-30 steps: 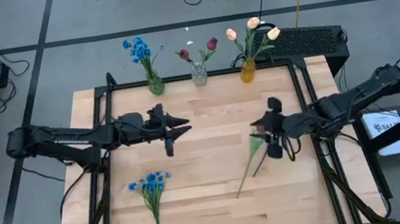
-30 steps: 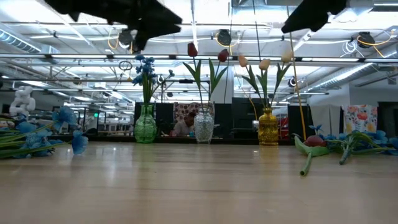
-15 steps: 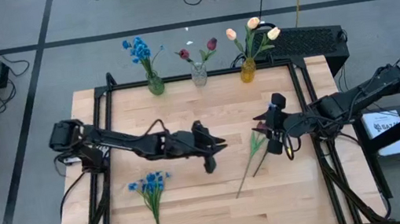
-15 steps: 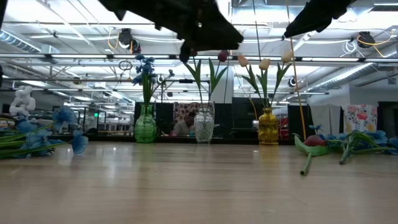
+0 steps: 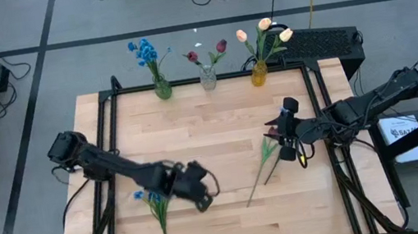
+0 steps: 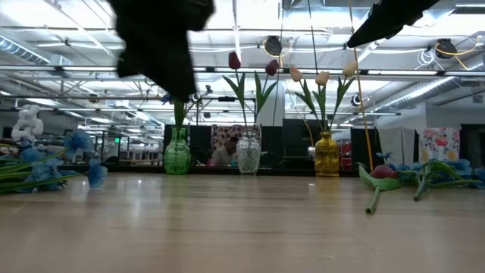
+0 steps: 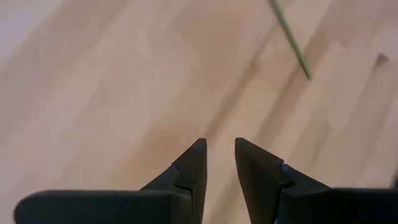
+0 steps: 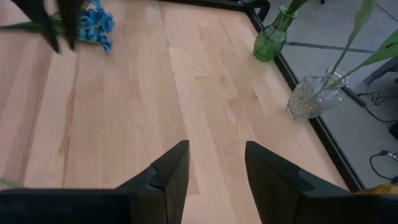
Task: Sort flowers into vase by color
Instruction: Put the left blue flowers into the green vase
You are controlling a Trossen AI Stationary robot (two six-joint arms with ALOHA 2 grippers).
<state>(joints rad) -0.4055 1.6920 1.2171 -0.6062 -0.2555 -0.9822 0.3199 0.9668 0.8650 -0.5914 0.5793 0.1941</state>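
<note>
**Three loose stems on the wood, three vases at the back edge**

Pale wood surface (image 5: pixel 210 125) w/ a black frame, grey floor and cables around it. Along the far edge stand three vases: green vase (image 5: pixel 162 88) w/ blue flowers, clear vase (image 5: pixel 208 78) w/ dark red tulips, yellow vase (image 5: pixel 259 74) w/ cream tulips.

High view: left end effector (image 5: pixel 204 196) sits over the near-left part of the surface, just beside a loose blue flower bunch (image 5: pixel 156 193) lying flat, stem pointing toward the near edge. Right end effector (image 5: pixel 285 135) is at the right side, just beside a loose red tulip (image 5: pixel 264 154) whose stem runs diagonally toward the middle.

Low view adds what overhead can't: all three loose flowers lie flat, blue one at far left, tulip and another blue one at far right, arms only dark shapes up top. A person shows behind the clear vase, in the room beyond.

Left wrist view: fingers (image 7: pixel 191 171) close together, narrow gap, nothing between them; bare wood and a green stem tip below. Right wrist view: fingers (image 8: pixel 171 171) moderately apart, empty; it also catches the green and clear vases and the blue bunch w/ the left arm's tips over it.
</note>
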